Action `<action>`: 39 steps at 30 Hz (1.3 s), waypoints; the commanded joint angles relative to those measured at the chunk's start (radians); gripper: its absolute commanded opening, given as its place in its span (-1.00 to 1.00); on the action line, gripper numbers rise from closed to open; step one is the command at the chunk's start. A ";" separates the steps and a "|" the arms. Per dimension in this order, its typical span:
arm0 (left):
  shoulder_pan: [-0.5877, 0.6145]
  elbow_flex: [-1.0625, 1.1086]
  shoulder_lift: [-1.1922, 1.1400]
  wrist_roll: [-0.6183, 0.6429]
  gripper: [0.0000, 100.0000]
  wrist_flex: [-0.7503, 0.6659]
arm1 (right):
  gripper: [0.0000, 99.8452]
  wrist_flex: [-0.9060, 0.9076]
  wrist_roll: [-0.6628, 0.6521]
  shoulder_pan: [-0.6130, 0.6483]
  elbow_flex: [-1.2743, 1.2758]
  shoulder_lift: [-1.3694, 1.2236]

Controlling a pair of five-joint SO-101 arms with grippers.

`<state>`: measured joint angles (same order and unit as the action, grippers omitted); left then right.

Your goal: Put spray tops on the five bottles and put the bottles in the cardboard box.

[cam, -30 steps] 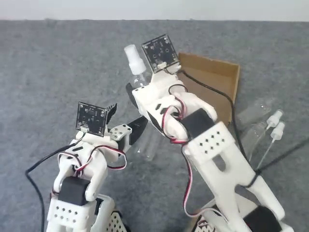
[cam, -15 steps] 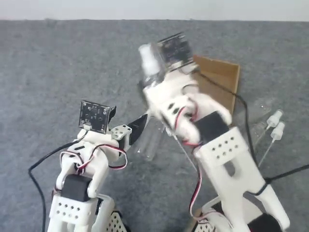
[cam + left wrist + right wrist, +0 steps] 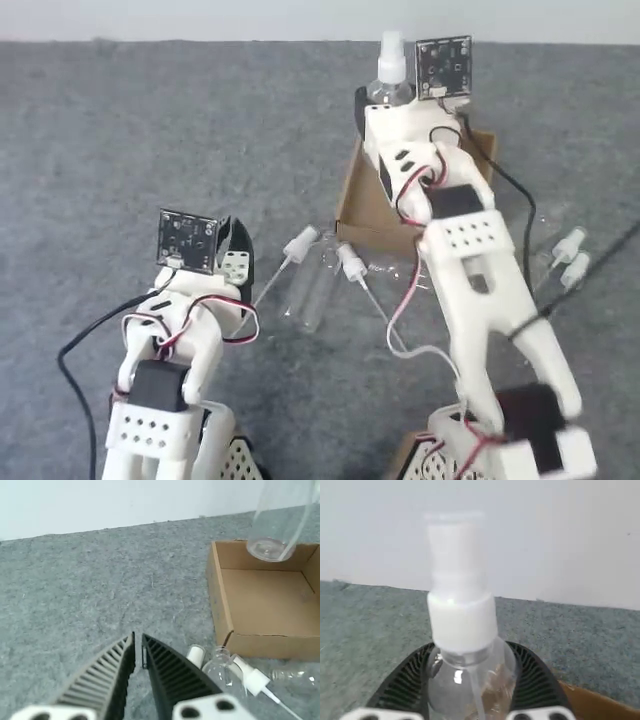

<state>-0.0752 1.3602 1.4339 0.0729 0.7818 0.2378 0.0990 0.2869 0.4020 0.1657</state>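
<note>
My right gripper (image 3: 385, 108) is shut on a clear bottle (image 3: 388, 88) with a white spray top (image 3: 461, 605), held upright over the far side of the cardboard box (image 3: 362, 222). In the left wrist view the held bottle's base (image 3: 274, 527) hangs above the open box (image 3: 222, 600). My left gripper (image 3: 139, 642) hovers shut and empty over the carpet, left of the box. Two clear bottles (image 3: 312, 288) lie in front of the box with spray tops (image 3: 350, 262) beside them.
More spray tops (image 3: 570, 255) and clear bottles (image 3: 548, 218) lie on the grey carpet to the right of the box. The right arm (image 3: 480, 290) stretches across the near right side. Open carpet lies far left.
The right arm has swung the capped bottle from the middle of the table up and right, over the box. The left gripper has drawn back to the left.
</note>
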 commanded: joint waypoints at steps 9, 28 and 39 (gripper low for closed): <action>-0.002 -0.007 0.014 0.009 -0.98 -0.031 | -0.99 -0.341 0.015 -0.050 -0.048 -0.302; -0.003 -0.004 0.014 0.009 -0.98 -0.029 | -0.99 -0.509 0.123 -0.085 -0.163 -0.570; -0.002 -0.004 0.014 0.009 -0.98 -0.029 | -0.98 -0.503 0.084 -0.077 -0.157 -0.572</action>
<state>-0.0752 1.3602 1.4339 0.0729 0.7772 -0.2424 0.2064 0.2163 0.3145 -0.4296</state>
